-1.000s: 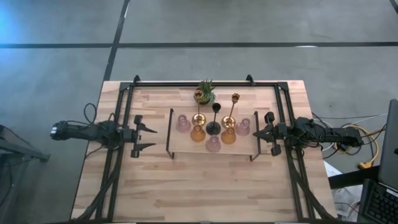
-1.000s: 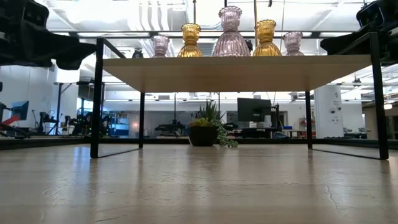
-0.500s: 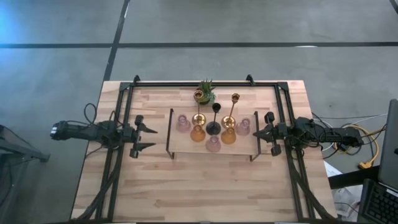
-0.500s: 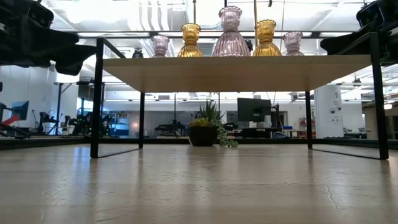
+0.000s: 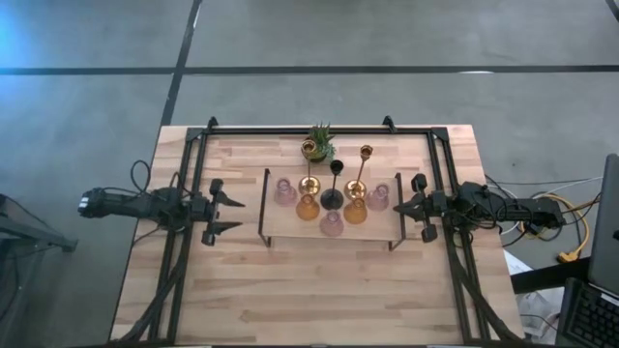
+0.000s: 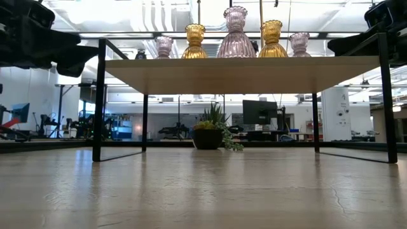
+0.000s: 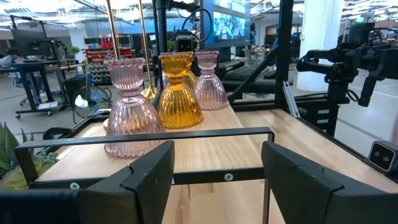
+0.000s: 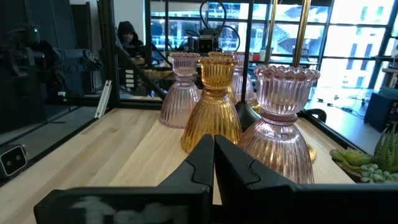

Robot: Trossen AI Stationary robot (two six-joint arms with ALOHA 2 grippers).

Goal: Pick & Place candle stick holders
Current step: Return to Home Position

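Observation:
The candle stick holders stand grouped on a raised wooden shelf (image 5: 290,228): squat pink glass ones (image 5: 284,190) (image 5: 332,223) (image 5: 378,197), amber glass ones (image 5: 308,206) (image 5: 355,211), two slim gold ones (image 5: 309,183) (image 5: 360,186) and a slim black one (image 5: 332,198). Each rests on its base. My left gripper (image 5: 240,215) is open and level beyond the shelf's left end, pointing at it; in the left wrist view (image 7: 217,168) nothing lies between its fingers. My right gripper (image 5: 395,208) is shut at the shelf's right end, pointing at the holders (image 8: 213,149).
A small potted green plant (image 5: 317,145) stands on the table behind the shelf. The shelf's black metal legs (image 6: 98,102) and the arms' black frame rails (image 5: 189,184) stand on both sides. Bare tabletop (image 5: 309,300) lies toward the near edge.
My left gripper has rolled a little about the line it points along, staying in place and open. Nothing else has moved.

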